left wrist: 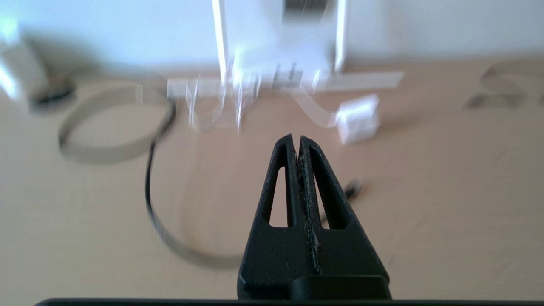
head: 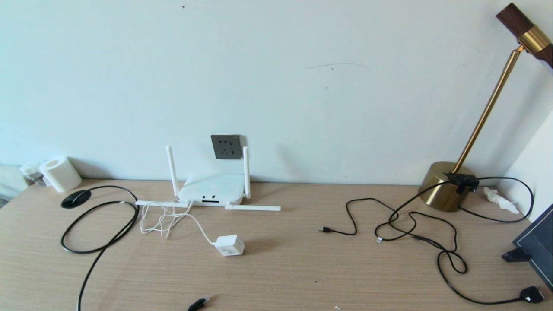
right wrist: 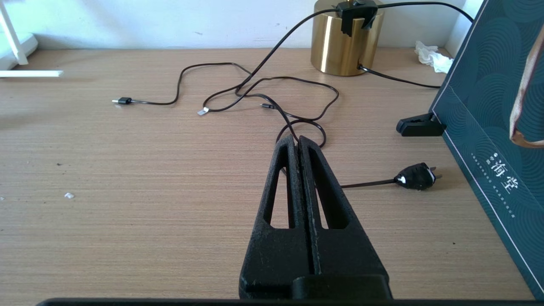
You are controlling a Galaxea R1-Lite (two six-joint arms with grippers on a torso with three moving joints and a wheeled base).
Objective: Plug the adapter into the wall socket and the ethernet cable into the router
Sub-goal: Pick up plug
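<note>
Nothing is plugged in yet. On the table (head: 302, 268), the router (head: 211, 190) sits centre-left, below the wall socket (head: 226, 147). Start with the adapter (head: 230, 245), lower centre: grip its sides squarely, prongs towards the wall. The ethernet cable (head: 97, 216) loops left. Left end effector (left wrist: 297, 140) and right end effector (right wrist: 297, 140) are closed, empty; open first.

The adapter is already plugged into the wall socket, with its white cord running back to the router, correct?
Not plugged in. The head view shows the adapter lying loose on the desk, well short of the wall socket. Its white cord does run back to the router.
</note>
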